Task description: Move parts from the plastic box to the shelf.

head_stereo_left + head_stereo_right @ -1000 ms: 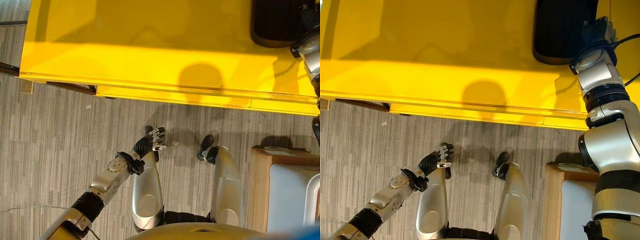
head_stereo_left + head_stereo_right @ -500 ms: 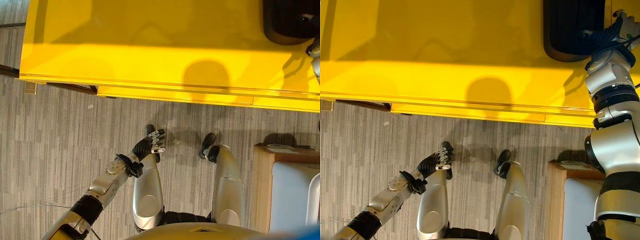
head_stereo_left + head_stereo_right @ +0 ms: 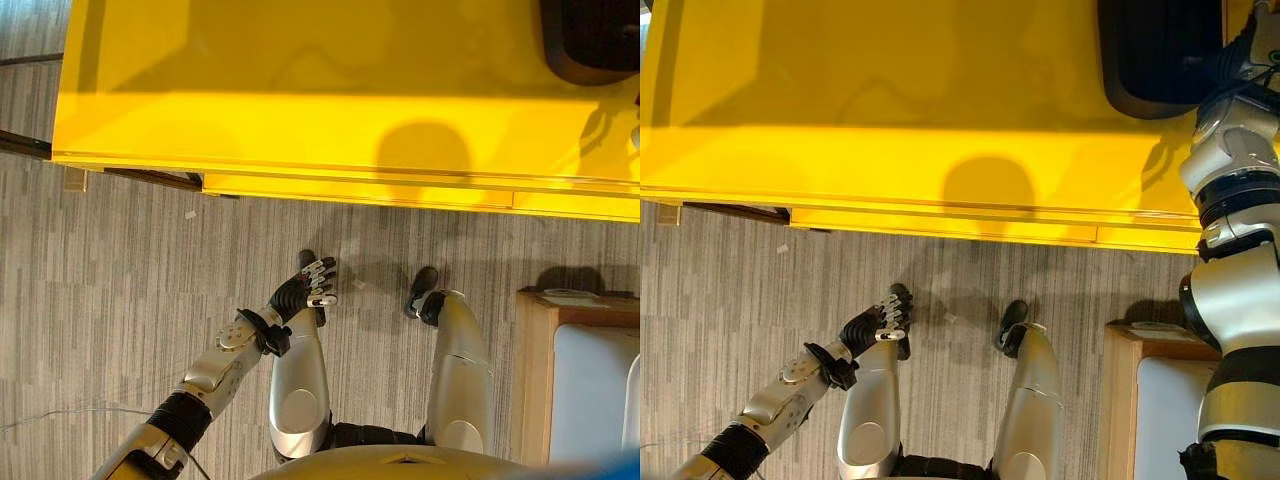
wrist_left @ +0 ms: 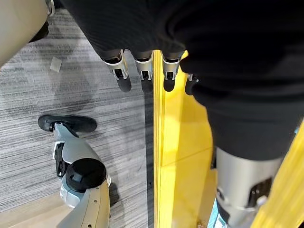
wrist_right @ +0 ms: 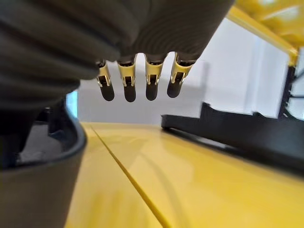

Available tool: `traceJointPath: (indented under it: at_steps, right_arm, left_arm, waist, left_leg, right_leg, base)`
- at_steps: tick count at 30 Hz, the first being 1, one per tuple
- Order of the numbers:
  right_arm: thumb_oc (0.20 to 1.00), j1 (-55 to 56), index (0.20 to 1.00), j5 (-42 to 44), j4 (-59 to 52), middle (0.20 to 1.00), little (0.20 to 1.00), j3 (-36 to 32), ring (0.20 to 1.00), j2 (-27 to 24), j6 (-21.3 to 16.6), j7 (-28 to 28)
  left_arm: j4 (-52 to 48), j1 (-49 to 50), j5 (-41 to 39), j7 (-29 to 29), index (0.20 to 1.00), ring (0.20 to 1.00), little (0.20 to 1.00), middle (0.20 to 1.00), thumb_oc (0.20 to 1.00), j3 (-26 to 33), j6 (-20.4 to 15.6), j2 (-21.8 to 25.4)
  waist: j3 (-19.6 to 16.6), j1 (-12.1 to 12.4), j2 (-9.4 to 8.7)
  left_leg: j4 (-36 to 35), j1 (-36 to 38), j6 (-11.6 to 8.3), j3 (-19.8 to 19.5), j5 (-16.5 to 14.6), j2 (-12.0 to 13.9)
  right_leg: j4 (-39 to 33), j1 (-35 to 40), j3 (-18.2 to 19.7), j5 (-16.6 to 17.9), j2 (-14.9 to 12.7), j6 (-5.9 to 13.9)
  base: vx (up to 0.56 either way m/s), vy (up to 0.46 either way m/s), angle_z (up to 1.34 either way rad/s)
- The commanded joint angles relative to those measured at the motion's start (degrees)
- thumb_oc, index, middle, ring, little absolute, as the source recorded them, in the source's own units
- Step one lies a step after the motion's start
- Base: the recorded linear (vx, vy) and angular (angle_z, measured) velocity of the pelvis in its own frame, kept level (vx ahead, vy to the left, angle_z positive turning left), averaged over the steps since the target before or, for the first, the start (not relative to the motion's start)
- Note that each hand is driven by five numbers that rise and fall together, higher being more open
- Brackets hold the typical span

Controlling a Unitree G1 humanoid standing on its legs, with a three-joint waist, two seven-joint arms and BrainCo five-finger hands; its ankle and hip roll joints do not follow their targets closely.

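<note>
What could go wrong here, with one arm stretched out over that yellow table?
The right hand hangs open and empty just above the yellow table, close by the black tray; a reach set too low might knock the tray's rim rather than clear it. The left hand hangs low over the floor near the table's edge, as its wrist view shows, so a step forward could bump it against that edge.

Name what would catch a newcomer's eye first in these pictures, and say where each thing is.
The bright yellow shelf spans the upper part of the eye views. A black plastic box sits at its far right, with the right hand raised beside it, fingers relaxed and empty. The left hand hangs low over the grey carpet, also empty.
</note>
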Motion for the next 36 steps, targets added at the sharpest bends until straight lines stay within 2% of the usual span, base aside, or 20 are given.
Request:
traceJointPath:
  at_steps: [1,6,12,15,17,24,27,30,36]
  right_arm:
    - [1.000,-0.4,1.000,-2.5,-2.4,1.000,1.000,2.6,1.000,-4.3,-1.0,-2.5]
    - [1.000,1.0,1.000,-7.0,-5.4,1.000,1.000,1.6,1.000,-3.7,-2.2,-8.3]
    - [1.000,4.3,1.000,-8.3,-12.0,1.000,1.000,-2.5,1.000,-3.7,-7.3,-17.5]
    - [1.000,6.1,1.000,-8.9,-14.6,1.000,1.000,-4.4,1.000,-3.7,-8.2,-20.5]
    - [1.000,7.0,1.000,-8.4,-16.1,1.000,1.000,-5.5,1.000,-3.8,-8.6,-21.3]
    - [1.000,12.1,1.000,-4.4,-22.7,1.000,1.000,-11.8,1.000,-2.6,-13.6,-24.6]
    - [1.000,15.7,1.000,-4.2,-27.3,1.000,1.000,-14.5,1.000,-2.3,-12.9,-20.4]
    - [1.000,18.3,1.000,-2.5,-28.9,1.000,1.000,-15.6,1.000,-1.9,-13.6,-19.2]
    - [1.000,23.5,1.000,0.6,-33.3,1.000,1.000,-20.4,1.000,-0.4,-17.7,-21.8]
  left_arm:
    - [-1.3,2.9,1.0,-2.2,1.000,1.000,1.000,1.000,1.000,0.8,-2.6,-0.5]
    - [-0.3,2.8,0.9,-2.8,1.000,1.000,1.000,1.000,1.000,0.9,-3.5,-1.3]
    - [-0.2,2.9,0.2,-2.5,1.000,1.000,1.000,1.000,1.000,0.8,-4.1,-2.1]
    - [-0.1,3.0,0.2,-2.1,1.000,1.000,1.000,1.000,1.000,0.6,-4.5,-2.5]
    - [-0.1,3.1,0.1,-2.0,1.000,1.000,1.000,1.000,1.000,0.8,-4.5,-2.6]
    - [0.9,2.9,0.1,-1.9,1.000,1.000,1.000,1.000,1.000,1.1,-5.2,-3.8]
    - [1.2,2.7,0.1,-1.1,1.000,1.000,1.000,1.000,1.000,1.3,-5.0,-4.5]
    - [1.5,2.9,0.1,-0.8,1.000,1.000,1.000,1.000,1.000,1.6,-5.6,-5.1]
    - [2.1,2.8,0.3,-0.4,1.000,1.000,1.000,1.000,1.000,1.8,-5.8,-6.1]
  waist:
    - [-1.2,0.1,-0.57]
    - [-1.2,-0.2,-0.36]
    - [-1.2,-0.8,-0.15]
    - [-1.2,-1.1,-0.08]
    - [-1.2,-1.2,-0.08]
    - [-1.2,-2.2,-0.09]
    - [-1.2,-3.0,-0.32]
    - [-1.2,-3.6,-0.49]
    - [-1.2,-4.8,-0.67]
  left_leg:
    - [5.7,-0.5,3.05,3.4,-4.9,-0.1]
    - [5.6,0.0,3.19,3.6,-5.1,-0.4]
    - [5.3,0.4,3.36,3.8,-5.4,-0.9]
    - [5.2,0.7,3.52,4.0,-5.8,-1.1]
    - [5.2,0.9,3.53,4.0,-5.8,-1.1]
    - [4.8,2.1,3.61,4.3,-6.3,-1.6]
    - [4.3,3.2,3.68,4.8,-6.8,-2.0]
    - [4.0,3.8,3.68,5.2,-6.9,-2.0]
    - [3.3,5.9,3.91,6.2,-7.2,-2.0]
  right_leg:
    - [-1.7,3.1,-0.4,-0.6,2.2,2.76]
    - [-2.3,3.3,0.0,-0.3,2.3,2.92]
    - [-3.2,3.6,0.6,-0.1,2.6,3.24]
    - [-3.7,3.9,0.9,0.0,2.6,3.38]
    - [-3.7,4.0,1.0,0.0,2.5,3.44]
    - [-5.1,5.0,1.9,0.4,3.0,3.78]
    - [-6.4,5.9,2.7,0.9,3.5,4.12]
    - [-7.1,6.4,3.1,1.1,3.6,4.18]
    - [-8.3,7.9,3.9,1.5,4.0,4.44]
  base:
    - [0.00,0.000,0.00]
    - [0.00,0.044,-0.01]
    - [-0.01,0.050,-0.01]
    - [0.00,0.022,0.00]
    - [0.00,0.032,-0.05]
    - [0.00,0.039,-0.05]
    - [0.00,0.055,-0.03]
    - [0.00,0.039,-0.06]
    - [0.01,0.036,-0.06]
